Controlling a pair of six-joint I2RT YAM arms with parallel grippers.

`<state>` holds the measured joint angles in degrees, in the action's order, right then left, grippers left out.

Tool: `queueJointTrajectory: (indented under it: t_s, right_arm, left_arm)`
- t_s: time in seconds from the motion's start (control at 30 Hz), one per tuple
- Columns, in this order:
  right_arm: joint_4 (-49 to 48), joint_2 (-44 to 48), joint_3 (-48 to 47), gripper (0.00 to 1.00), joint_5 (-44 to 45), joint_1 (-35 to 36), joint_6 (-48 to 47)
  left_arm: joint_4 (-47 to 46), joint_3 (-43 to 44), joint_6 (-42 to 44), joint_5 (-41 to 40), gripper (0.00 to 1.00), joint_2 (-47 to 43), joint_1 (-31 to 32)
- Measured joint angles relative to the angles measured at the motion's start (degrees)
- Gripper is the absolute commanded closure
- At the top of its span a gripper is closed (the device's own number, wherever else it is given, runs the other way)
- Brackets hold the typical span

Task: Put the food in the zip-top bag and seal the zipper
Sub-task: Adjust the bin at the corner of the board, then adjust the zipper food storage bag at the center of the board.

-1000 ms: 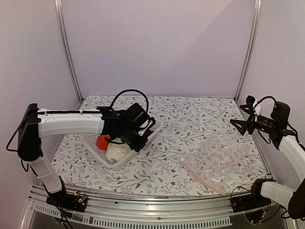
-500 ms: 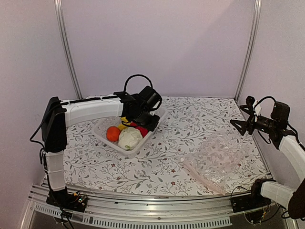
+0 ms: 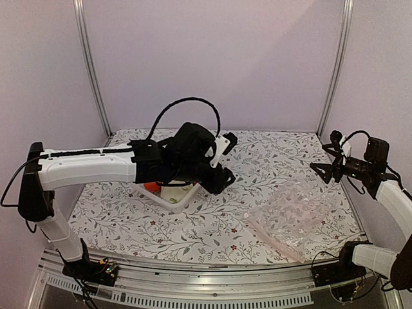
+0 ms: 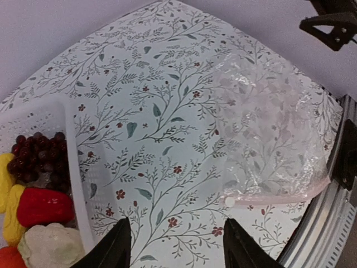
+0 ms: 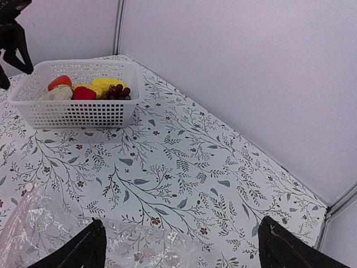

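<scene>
Floral-print cloth covers your whole worktop [image 3: 212, 225], and a metal rail runs along its near edge, where both arm bases are bolted.

Towards the near right corner you have the zip-top bag [image 3: 293, 215]. It lies flat and crinkled on the cloth. The left wrist view shows the zipper [image 4: 276, 195] as a thin pinkish strip along one edge of the bag [image 4: 268, 134]; you cannot tell whether it is pressed shut.

Left of the middle sits the white perforated basket [image 3: 175, 201], partly hidden under your left arm. All the food is inside it:
- grape bunch [image 4: 39, 159]
- red pepper [image 4: 44, 205]
- cauliflower [image 4: 53, 245]
- two yellow pieces [image 4: 11, 223]
- orange fruit [image 4: 8, 258]

Your left pincer [image 3: 219, 180] hovers over bare cloth just right of the basket. Its fingers [image 4: 120, 245] are spread and nothing is between them.

Your right pincer [image 3: 325, 168] hangs high by the right edge, above the bag's far side. It is also wide open and holding nothing. Its camera looks across the worktop to the basket [image 5: 78, 111] and shows the bag [image 5: 50, 234] below.

Plain lilac walls close the far edge and both sides, and a metal post stands at each far corner.
</scene>
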<state>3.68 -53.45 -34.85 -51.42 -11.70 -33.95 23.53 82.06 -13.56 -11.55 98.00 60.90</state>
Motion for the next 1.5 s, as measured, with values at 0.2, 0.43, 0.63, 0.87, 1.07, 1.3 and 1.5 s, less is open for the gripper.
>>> queueJointTrajectory:
  t_s: [0.2,0.43,0.63,0.87,1.07,1.3,1.5]
  right_arm:
    - [1.31,-1.38,-0.22,0.08,0.00,0.00,-0.48]
    - [2.86,-1.53,-1.07,0.16,0.48,0.07,-1.01]
    - [14.95,-1.16,-12.00,0.19,7.48,7.04,-3.39]
    - [30.97,8.44,-12.63,0.19,14.67,17.09,-10.19]
    - [39.71,12.15,-9.92,0.21,16.48,17.07,-13.86]
    - [43.91,11.10,-6.88,0.22,16.26,17.07,-15.93]
    - [43.71,10.19,-6.78,0.22,15.43,17.14,-16.00]
  left_arm:
    - [-6.34,-4.42,-1.75,6.84,0.43,1.86,5.31]
    - [-8.55,-5.46,-3.30,7.02,0.41,10.93,9.86]
    - [-9.55,-5.42,-5.03,7.34,0.40,15.12,11.21]
    - [-13.40,-5.38,-6.45,8.26,0.40,18.27,11.19]
    - [-21.46,-7.21,-10.10,9.68,0.45,20.39,10.60]
    - [-35.74,-11.39,-14.45,13.18,0.59,21.03,8.52]
    - [-45.75,-11.52,-17.20,15.82,0.63,24.59,7.04]
